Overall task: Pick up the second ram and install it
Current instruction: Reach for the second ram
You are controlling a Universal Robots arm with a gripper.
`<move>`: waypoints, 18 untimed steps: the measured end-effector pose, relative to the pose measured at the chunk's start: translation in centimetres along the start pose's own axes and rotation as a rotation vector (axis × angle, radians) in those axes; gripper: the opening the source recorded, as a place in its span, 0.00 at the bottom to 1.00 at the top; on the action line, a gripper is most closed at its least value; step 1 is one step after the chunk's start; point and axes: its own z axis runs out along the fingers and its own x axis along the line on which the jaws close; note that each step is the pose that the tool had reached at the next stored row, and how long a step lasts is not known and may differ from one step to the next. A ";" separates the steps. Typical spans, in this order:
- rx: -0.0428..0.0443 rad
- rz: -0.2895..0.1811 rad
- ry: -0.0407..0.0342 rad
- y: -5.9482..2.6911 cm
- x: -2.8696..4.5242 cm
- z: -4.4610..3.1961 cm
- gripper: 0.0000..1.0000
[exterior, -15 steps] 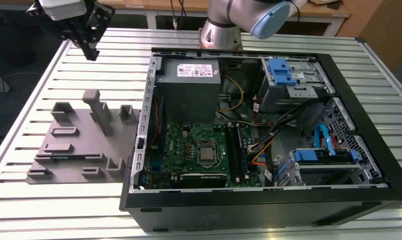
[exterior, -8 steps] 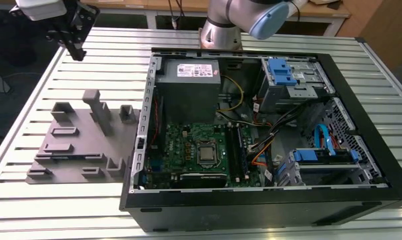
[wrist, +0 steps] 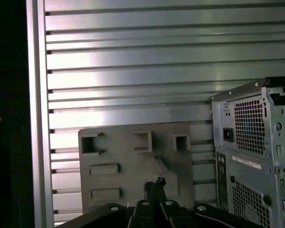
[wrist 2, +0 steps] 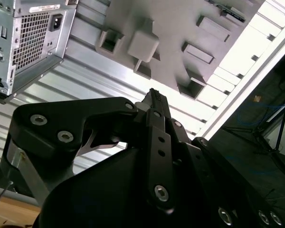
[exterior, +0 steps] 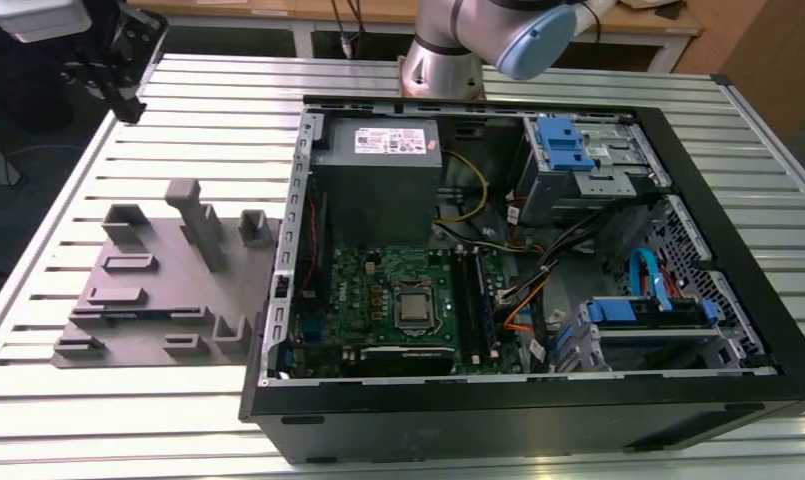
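Evidently little is done yet; the second ram point(exterior: 111, 312), a thin dark blue-green memory stick, lies in the grey plastic slotted holder block point(exterior: 162, 290) beside the open black computer case point(exterior: 509, 400); the black gripper point(wrist 2: 153, 97) hovers above that block, fingers drawn together and empty; pickup and installation both remain.

Setting: a robotics lab or assembly test bench. Evidence in the exterior view: a ribbed silver aluminium-profile table point(exterior: 175, 100) carries an open black desktop computer tower point(exterior: 509, 425) lying on its side at centre frame. A flat grey plastic fixture plate with slotted holder blocks point(exterior: 149, 300) sits at the exterior view's left, and a silver robot arm with a pale blue joint cap point(exterior: 536, 40) stands at upper middle. Light wooden workbenches point(exterior: 229, 6) run along the top edge of the frame.
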 end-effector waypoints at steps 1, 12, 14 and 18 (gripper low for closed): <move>0.0001 0.000 0.0000 -0.03 0.28 0.01 0.11; 0.0002 0.000 0.0000 -0.37 3.13 0.17 0.11; 0.0003 0.000 0.0000 -0.43 3.58 0.20 0.11; 0.0004 0.000 -0.0001 -0.56 4.46 0.28 0.11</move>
